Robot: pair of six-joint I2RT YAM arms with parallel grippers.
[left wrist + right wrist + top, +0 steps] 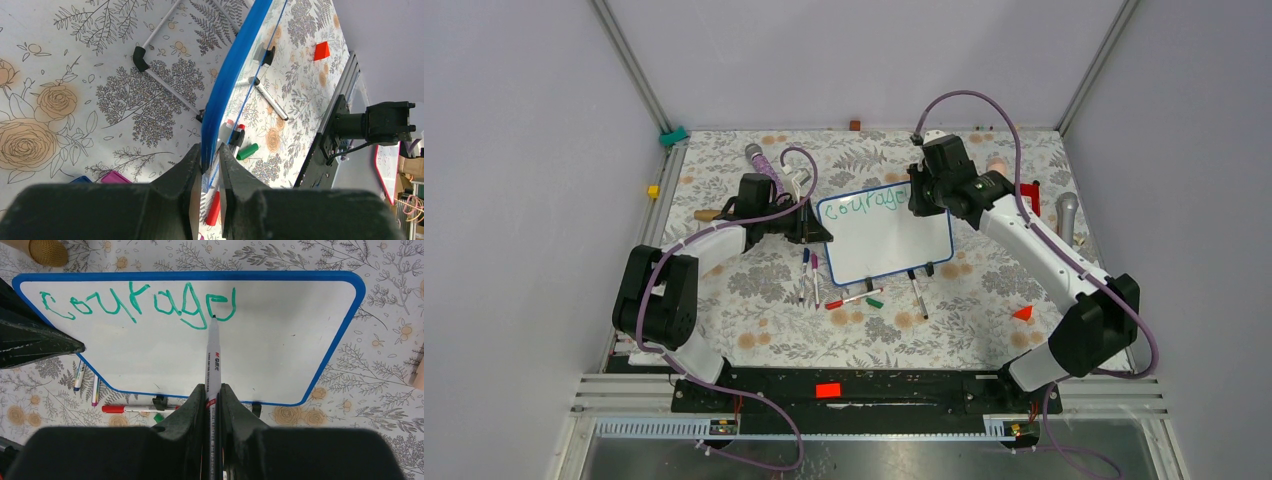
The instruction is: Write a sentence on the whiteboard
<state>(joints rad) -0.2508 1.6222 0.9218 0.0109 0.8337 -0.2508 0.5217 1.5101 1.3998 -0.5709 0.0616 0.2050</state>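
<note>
Right gripper is the one writing: its two fingers are pinched narrow on the barrel of a marker, which sticks straight out ahead of them. Gripped that far back, the pen stays in line with the wrist, and its tip and the fresh strokes remain visible past the fingers. The tip touches the whiteboard at the left side of the last green letter. So far the sentence consists of one word, "courage", running along the top of the board from its left corner. That last letter looks unfinished to me, so I judge the arm is partway through it.

Over on the other side, the left gripper is clamped on the board's blue frame at its left edge, one finger on each face. The board is propped at a tilt on its black clip feet rather than lying flat. I take the clamp as a brace, so the pen's push neither slides the board nor tips it back.

Most of the white surface below and to the right of the word is bare, leaving room for more lines. Spare markers lie on the flowered table just beside the board's near edge, apart from both arms.
</note>
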